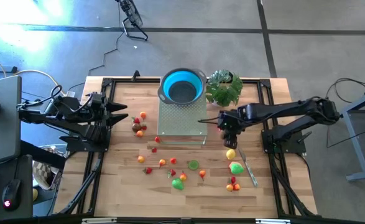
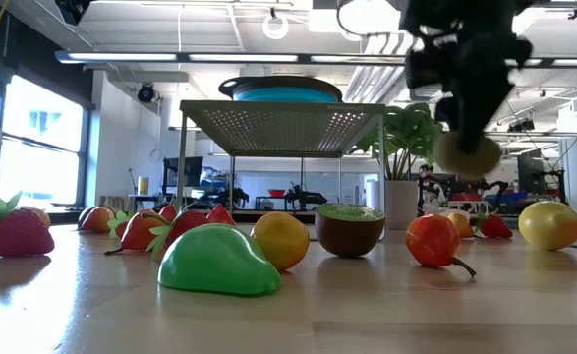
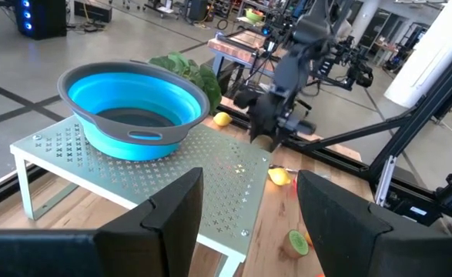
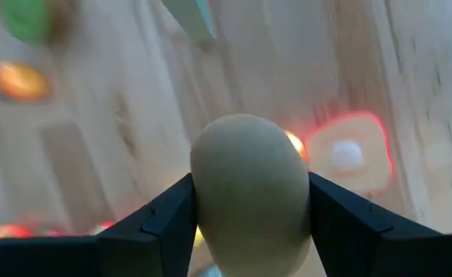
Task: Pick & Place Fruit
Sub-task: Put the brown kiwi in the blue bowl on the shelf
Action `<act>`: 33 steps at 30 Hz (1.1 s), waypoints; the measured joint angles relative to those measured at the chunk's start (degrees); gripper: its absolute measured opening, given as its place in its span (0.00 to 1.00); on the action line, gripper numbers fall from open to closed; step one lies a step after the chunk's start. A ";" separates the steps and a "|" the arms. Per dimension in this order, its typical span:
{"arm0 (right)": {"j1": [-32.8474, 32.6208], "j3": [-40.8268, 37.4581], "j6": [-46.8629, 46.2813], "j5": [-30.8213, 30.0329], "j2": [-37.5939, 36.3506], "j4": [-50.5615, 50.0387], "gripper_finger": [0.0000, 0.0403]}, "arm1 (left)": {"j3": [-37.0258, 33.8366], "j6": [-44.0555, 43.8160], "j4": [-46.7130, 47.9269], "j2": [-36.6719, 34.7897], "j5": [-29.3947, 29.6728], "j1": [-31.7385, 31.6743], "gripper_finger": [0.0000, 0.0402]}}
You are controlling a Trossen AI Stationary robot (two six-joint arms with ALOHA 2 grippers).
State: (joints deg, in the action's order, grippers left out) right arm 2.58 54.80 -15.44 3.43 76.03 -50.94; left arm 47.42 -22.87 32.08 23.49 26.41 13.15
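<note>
A tan-brown, egg-shaped fruit hangs above the table with my right gripper shut on it, near the front right corner of the metal rack. Several other small fruits lie on the wooden table, among them a yellow one, a green one and strawberries. The blue bowl stands on the rack's far part. My left gripper waits open at the table's left, well above the rack top, with nothing between its fingers. My right gripper pinches the brown fruit by its two opposite sides between its two fingers. The fingers come from above, pointing steeply down. The fruit hangs below them, lifted clear of the table.
A leafy green plant stands right of the bowl. A slim silver knife lies near the right front. Fruits spread across the table in front of the rack and to its left. The arms' black frames run along both table sides.
</note>
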 joint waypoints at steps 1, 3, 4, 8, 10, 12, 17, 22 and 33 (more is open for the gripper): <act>-0.06 1.18 0.00 0.16 0.00 -0.15 0.50 | 0.00 0.01 0.00 0.00 0.01 0.00 0.51; -0.41 3.60 0.02 0.90 0.00 -0.37 0.51 | 0.00 -0.01 0.00 0.00 0.01 -0.01 0.51; -0.60 4.79 0.03 1.43 0.00 -0.43 0.51 | 0.00 -0.01 0.02 0.00 0.01 0.01 0.51; -1.53 10.00 0.00 4.01 0.00 -2.85 0.50 | 0.00 0.00 0.02 0.01 0.01 0.00 0.51; -2.14 12.89 -0.89 5.71 0.00 -5.19 0.50 | 0.00 -0.01 0.02 0.00 0.01 0.01 0.51; -2.92 15.61 -2.13 7.10 0.00 -7.31 0.50 | 0.00 0.00 0.02 0.00 0.01 0.00 0.51; -5.02 21.31 -4.34 8.85 -0.02 -8.74 0.50 | 0.00 0.01 0.02 0.00 0.01 -0.01 0.51; -6.02 24.61 -4.25 6.18 -0.04 -1.71 0.50 | 0.00 0.01 0.00 0.00 -0.01 0.00 0.51; -3.08 25.51 -1.33 -7.59 0.21 26.07 0.51 | 0.00 -0.18 -0.47 0.01 0.01 0.02 0.51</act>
State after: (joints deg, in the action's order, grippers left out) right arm -0.49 80.31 -16.77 -4.15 76.24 -24.87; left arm 47.42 -23.05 31.60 23.49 26.41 13.17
